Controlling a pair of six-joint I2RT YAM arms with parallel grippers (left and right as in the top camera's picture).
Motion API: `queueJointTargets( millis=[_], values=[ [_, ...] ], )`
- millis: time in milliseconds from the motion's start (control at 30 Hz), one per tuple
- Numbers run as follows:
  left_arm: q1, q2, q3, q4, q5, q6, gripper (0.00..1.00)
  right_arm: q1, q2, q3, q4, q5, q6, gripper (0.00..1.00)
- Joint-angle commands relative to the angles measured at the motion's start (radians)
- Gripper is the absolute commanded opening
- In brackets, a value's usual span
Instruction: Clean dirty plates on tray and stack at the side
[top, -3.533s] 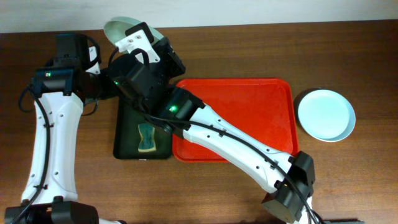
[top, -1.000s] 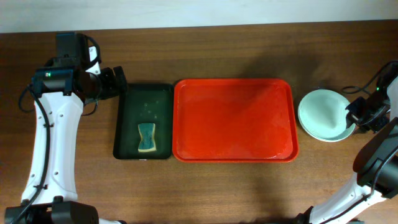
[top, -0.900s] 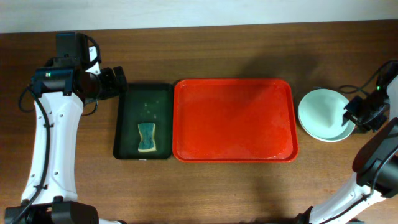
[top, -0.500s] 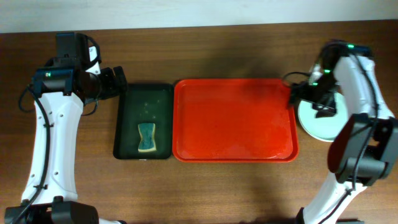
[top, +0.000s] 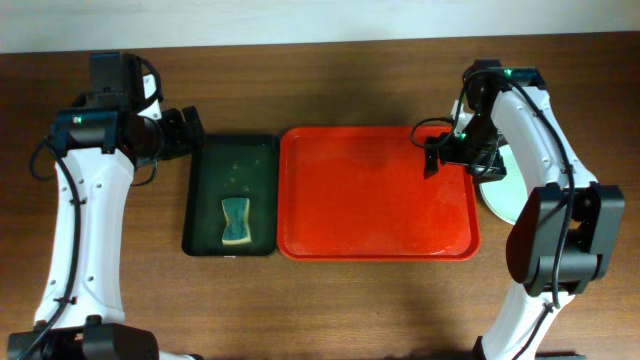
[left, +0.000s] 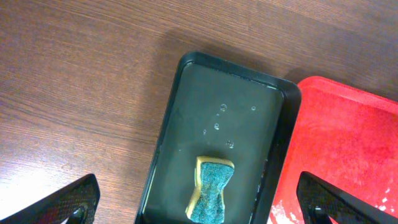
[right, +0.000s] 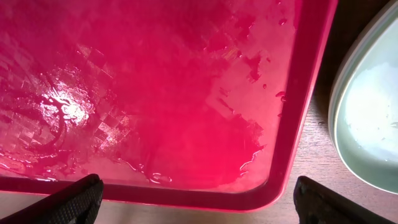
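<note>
The right gripper (right: 200, 198), spread and empty, has swung back from the pale blue-green plates (right: 367, 112) stacked, seemingly all three, near the brown wooden desk's (top: 330, 310) right edge to the wet, bare red tray (top: 370, 200), while the left gripper (left: 202, 202) hangs spread over the dark green tray (top: 240, 165), so the task looks finished.

Dark brown wood-grain table (top: 330, 310) fills nearly the whole overhead view. Pale strip (top: 300, 20) along far edge, wall or floor, can't tell. Light even, shadows soft.
</note>
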Motion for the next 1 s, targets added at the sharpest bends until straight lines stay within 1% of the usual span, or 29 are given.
queueJointTargets(
  millis=[0,800,900,967],
  values=[
    [0.002,-0.006,0.008,-0.002,0.0,-0.01,0.99,0.005,-0.026,0.016,0.001,-0.006,-0.001,0.98],
    [0.002,-0.006,0.008,-0.001,0.0,-0.01,0.99,0.006,-0.026,0.016,0.013,-0.017,-0.001,0.98],
    [0.002,-0.006,0.008,-0.001,0.0,-0.01,0.99,0.006,-0.077,0.016,0.065,-0.072,-0.001,0.98],
    [0.002,-0.006,0.008,-0.001,0.0,-0.01,0.99,0.006,-0.161,0.016,0.122,-0.121,-0.001,0.98]
  ],
)
